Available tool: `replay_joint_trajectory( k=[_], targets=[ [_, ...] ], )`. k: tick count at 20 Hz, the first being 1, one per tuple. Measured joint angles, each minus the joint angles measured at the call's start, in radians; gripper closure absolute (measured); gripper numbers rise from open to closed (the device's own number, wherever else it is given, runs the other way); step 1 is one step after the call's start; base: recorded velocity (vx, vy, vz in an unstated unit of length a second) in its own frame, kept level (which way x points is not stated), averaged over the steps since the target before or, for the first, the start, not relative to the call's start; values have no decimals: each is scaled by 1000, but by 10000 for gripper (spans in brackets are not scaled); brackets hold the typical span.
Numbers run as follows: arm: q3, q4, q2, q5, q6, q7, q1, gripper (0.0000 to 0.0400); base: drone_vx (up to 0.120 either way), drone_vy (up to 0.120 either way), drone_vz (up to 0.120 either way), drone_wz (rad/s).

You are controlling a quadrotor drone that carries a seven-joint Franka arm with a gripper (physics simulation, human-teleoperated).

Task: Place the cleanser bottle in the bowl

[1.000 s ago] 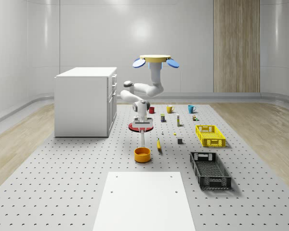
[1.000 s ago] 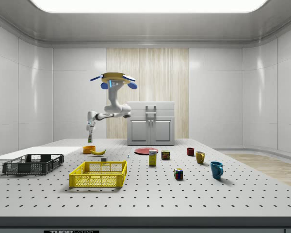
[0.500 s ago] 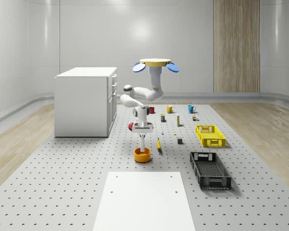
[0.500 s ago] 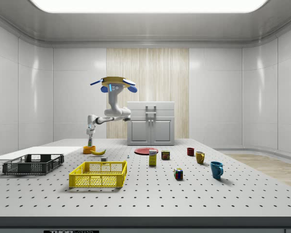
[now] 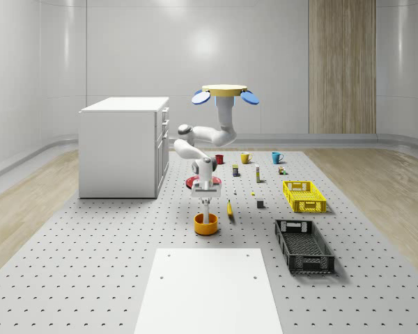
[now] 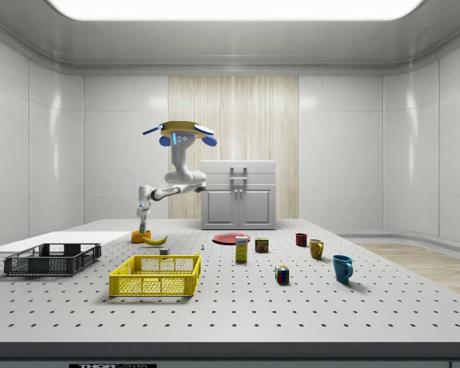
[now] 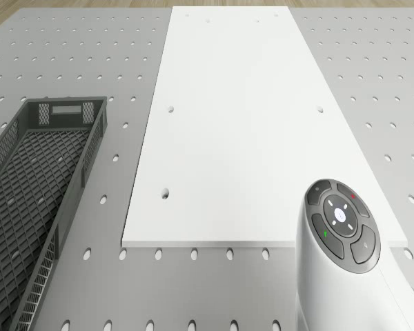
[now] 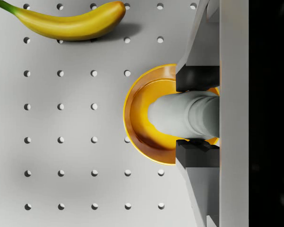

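My gripper [image 8: 199, 113] is clamped on the cleanser bottle [image 8: 184, 115], hanging inside the bowl [image 8: 137, 120] rim beside the banana [image 8: 68, 23]; drone [image 5: 225, 94] hovers mid-table. I'd lower straight, centred, and release only near the bottom.

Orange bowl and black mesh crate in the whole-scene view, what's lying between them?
In the whole-scene view, only the yellow banana lies between the orange bowl and the black mesh crate, close beside the bowl.
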Motion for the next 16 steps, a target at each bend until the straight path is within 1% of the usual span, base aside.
replay_joint_trajectory(
  k=[6, 7, 8, 9, 10, 11, 13, 16],
  targets=[
    [-54, 31, 13, -49, 25, 4, -20, 252, 0, 0, 0, 0],
    [-59, 37, 21, -53, 25, -30, -13, 213, 0, 0, 0, 0],
    [-63, 39, 25, -58, 25, -31, -13, 166, 0, 0, 0, 0],
    [-66, 40, 26, -61, 25, -27, -15, 129, 0, 0, 0, 0],
    [-65, 39, 27, -60, 23, -23, -15, 101, 0, 0, 0, 0],
    [-61, 36, 26, -57, 21, -21, -14, 78, 0, 0, 0, 0],
    [-49, 28, 24, -47, 13, -17, -10, 48, 0, 0, 0, 0],
    [-21, 11, 20, -23, -3, -15, 1, 22, 0, 0, 0, 0]
  ],
)
